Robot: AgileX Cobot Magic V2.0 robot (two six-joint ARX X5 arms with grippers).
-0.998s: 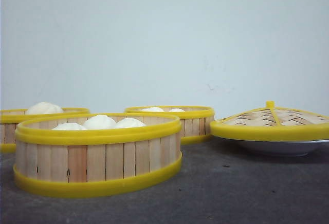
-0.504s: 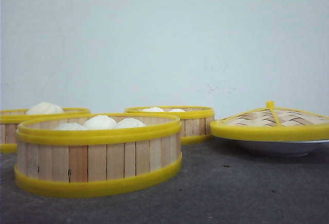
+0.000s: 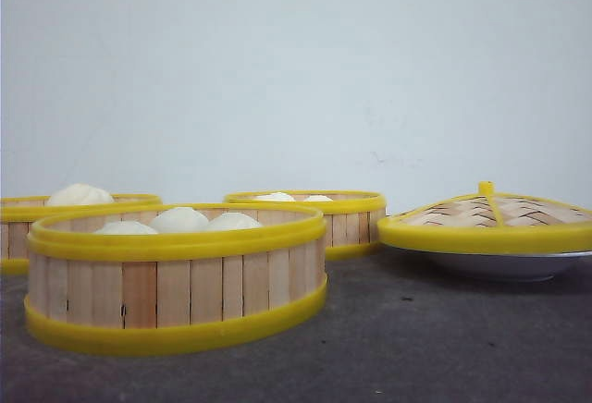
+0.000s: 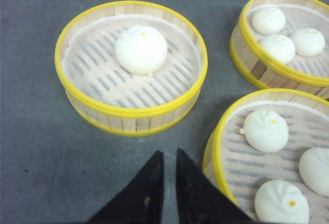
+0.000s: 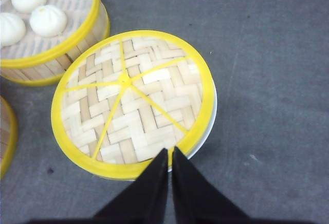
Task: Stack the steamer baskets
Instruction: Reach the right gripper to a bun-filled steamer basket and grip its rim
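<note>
Light is soft and even in all three views, with no harsh glare. The front view is slightly hazy and grainy, and the nearest steamer basket looks a little soft. Faint shadows sit close under the baskets on the grey desk. Both wrist views are sharper; the white buns look bright, nearly washed out. The woven lid shows clear detail.

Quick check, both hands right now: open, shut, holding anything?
Left hand: shut but for a thin gap, holding nothing, above the table beside the steamer baskets.
Right hand: shut, empty, at the woven lid edge.
</note>
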